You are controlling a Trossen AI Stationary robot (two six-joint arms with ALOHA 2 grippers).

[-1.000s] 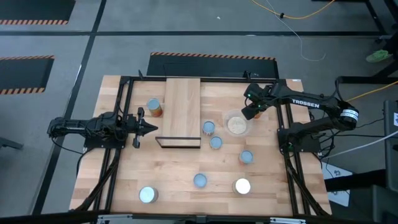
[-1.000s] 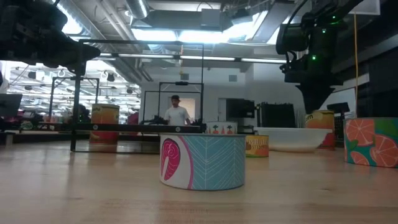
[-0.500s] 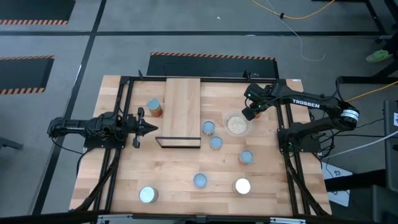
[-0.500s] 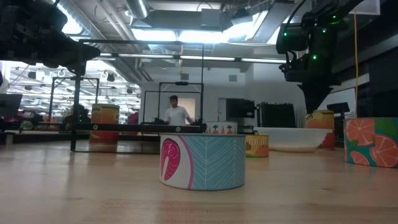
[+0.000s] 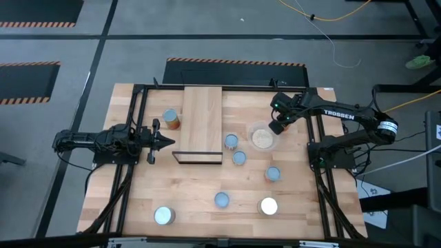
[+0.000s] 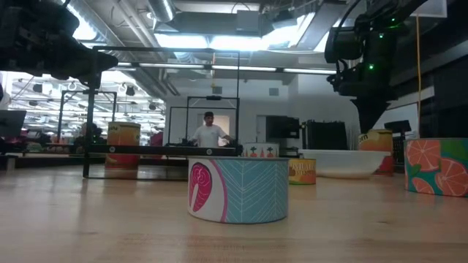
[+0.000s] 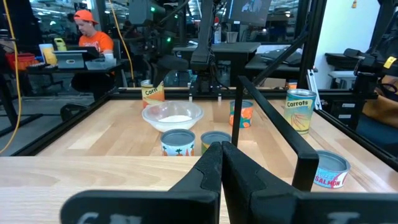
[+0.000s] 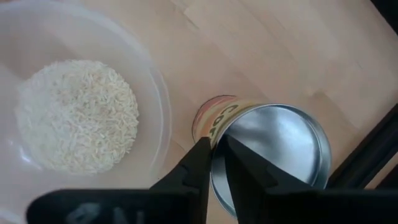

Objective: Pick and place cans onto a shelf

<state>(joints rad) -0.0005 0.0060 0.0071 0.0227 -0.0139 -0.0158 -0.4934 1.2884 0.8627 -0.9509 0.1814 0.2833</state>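
Right claw (image 8: 214,163) above can (image 8: 273,152); rice bowl (image 8: 74,118) just beside, maybe touching.

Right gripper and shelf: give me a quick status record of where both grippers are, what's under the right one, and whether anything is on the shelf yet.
right gripper: above the rim of a silver-topped can
that can: upright on the table, orange label, beside the rice bowl
left gripper: shut, empty, parked left of the shelf
shelf top: bare, no cans placed
other cans: seven show on the tabletop in the high view, one just left of the shelf
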